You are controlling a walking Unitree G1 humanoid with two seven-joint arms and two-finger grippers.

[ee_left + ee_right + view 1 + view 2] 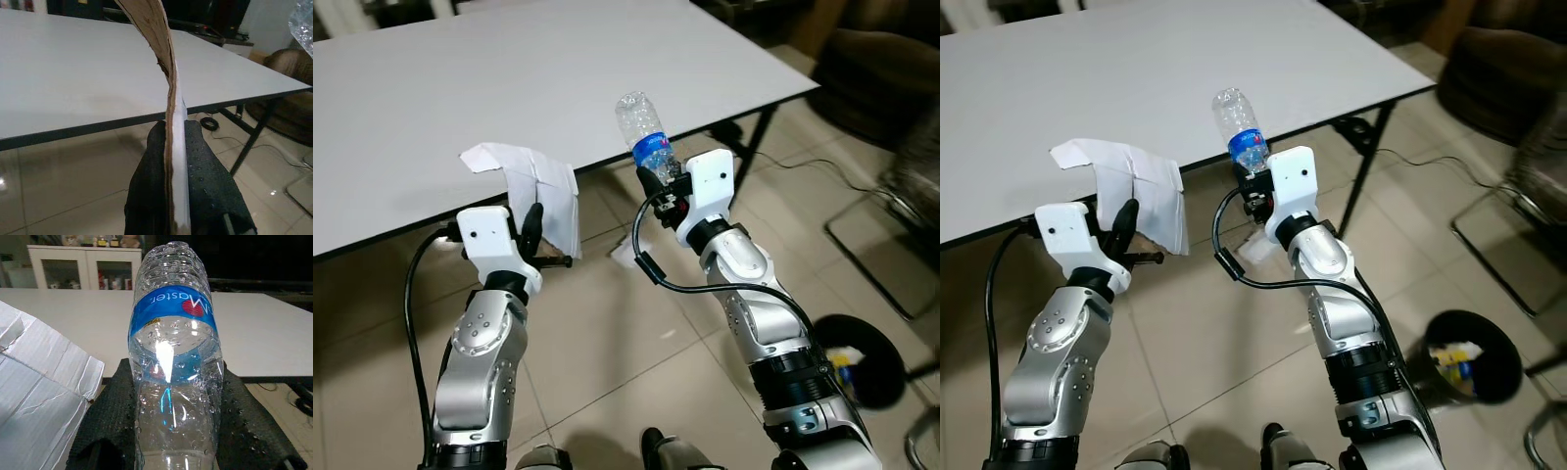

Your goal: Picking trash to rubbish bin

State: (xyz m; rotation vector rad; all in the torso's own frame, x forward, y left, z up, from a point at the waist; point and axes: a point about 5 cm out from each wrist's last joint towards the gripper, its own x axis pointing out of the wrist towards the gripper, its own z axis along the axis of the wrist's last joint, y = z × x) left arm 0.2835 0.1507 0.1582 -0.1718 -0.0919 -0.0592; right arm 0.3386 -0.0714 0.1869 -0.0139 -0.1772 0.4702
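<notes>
Right fingers (112, 421) pinch the bottle (172, 357); left fingers (205, 181) clamp cardboard (168, 98).

The blue label (172, 313) on the clear bottle (172, 382), clamped between the right pincer's (176, 431) fingers, carries white lettering reading "Master" upside down beside a red mark; smaller print there is illegible.

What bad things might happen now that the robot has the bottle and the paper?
1. The right pincer grips the plastic bottle near one end only, so it might tip or slip out on the way.
2. The left pincer pinches the folded paper by a thin edge; it could slide free.
3. The bin sits low on the floor to the robot's right, so a drop from high up might miss it.
</notes>
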